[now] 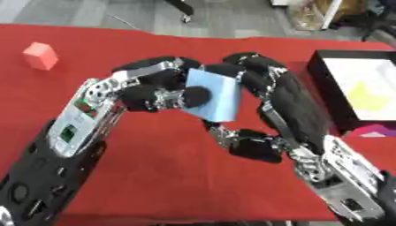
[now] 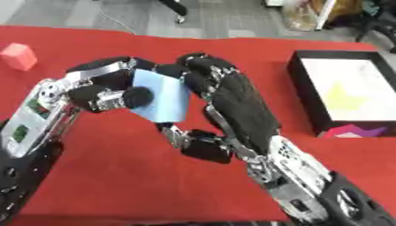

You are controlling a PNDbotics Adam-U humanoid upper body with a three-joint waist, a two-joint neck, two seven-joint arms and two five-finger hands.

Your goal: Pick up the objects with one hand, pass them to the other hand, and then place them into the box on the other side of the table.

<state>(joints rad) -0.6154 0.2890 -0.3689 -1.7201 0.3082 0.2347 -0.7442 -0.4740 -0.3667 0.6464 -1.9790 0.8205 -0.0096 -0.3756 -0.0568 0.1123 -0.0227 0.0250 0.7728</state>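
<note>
A light blue block [image 1: 220, 95] hangs in the air over the middle of the red table [image 1: 170, 176]. My left hand [image 1: 147, 88] comes in from the lower left and is shut on it, thumb pad on its front face and fingers over its top left edge. My right hand [image 1: 298, 106] reaches in from the lower right. Its fingers curl round the block's right and top edge, while its thumb [image 1: 255, 148] reaches up to its bottom edge. A black box [image 1: 325, 84] with a white floor stands at the right edge and holds a yellow shape [image 1: 370, 97].
A red cube [image 1: 40, 55] lies on the table at the far left. A magenta thing [image 1: 375, 130] shows at the box's near edge. Grey floor lies beyond the table's far edge.
</note>
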